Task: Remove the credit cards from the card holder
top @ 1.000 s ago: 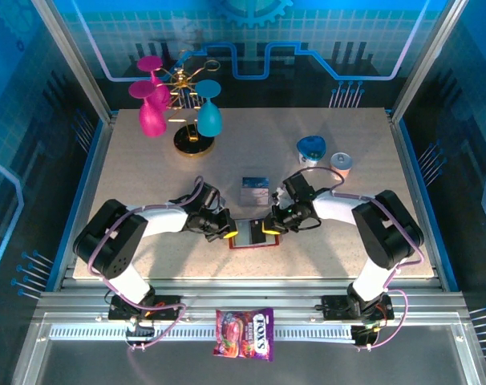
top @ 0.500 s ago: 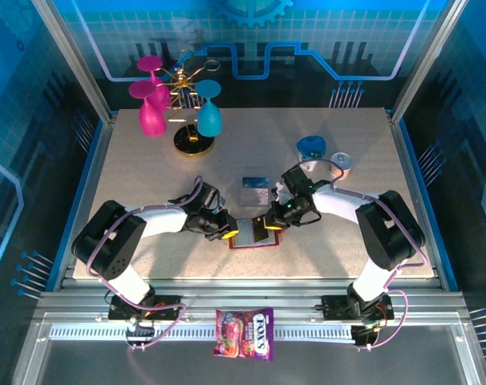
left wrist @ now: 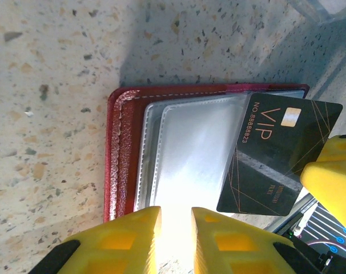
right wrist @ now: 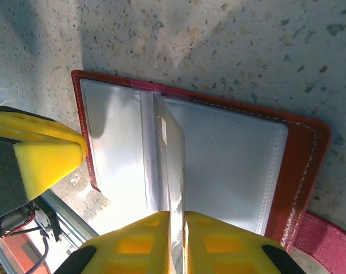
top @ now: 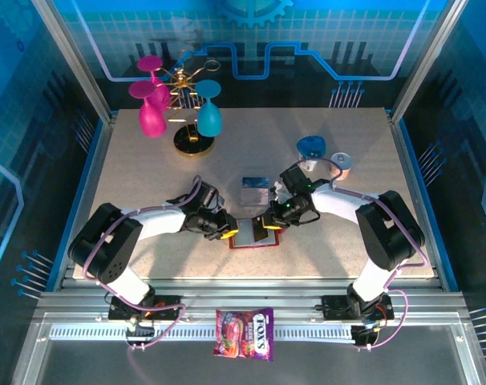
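Speckled beige stone table (top: pixel 147 200). Flat red leather card holder (left wrist: pixel 124 154) lies open at front centre, grey pockets up. Over its edge, left gripper (left wrist: pixel 176 240), fingers narrowly parted. The right gripper (right wrist: pixel 176 240) pinches black VIP credit card (left wrist: pixel 276 154), tilted over the pockets.

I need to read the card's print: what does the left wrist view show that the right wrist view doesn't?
Left wrist view: the black card face-on, with printed VIP lettering and gold chip. Right wrist view: that card edge-on in the right pincer, plus the snap tab. Both: the open red card holder with silvery pockets, on the speckled table.
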Robot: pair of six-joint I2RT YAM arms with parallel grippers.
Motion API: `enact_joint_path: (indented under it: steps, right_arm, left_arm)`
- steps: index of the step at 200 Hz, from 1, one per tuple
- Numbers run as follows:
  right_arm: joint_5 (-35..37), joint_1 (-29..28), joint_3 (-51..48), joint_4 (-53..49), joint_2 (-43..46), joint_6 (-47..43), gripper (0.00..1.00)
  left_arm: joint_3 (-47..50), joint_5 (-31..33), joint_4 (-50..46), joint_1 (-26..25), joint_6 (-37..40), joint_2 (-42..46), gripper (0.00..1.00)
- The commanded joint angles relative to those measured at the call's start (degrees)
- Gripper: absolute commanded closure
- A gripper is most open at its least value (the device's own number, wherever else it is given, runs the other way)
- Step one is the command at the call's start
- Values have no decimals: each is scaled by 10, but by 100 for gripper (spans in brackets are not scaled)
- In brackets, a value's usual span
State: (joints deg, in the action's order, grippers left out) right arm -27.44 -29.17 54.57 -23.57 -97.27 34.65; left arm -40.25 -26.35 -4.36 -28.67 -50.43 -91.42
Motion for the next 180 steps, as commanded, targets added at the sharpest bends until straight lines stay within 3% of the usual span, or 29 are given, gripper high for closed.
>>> enact_joint_path:
  steps: [1, 180]
  right_arm:
    - [-8, -8, 10, -8, 6, 10, 83]
    - [12, -13, 23, -43, 29, -3, 94]
  left_arm:
    - [-8, 6, -21, -2, 12, 15, 78]
    - [-5, 13, -19, -2, 12, 23, 78]
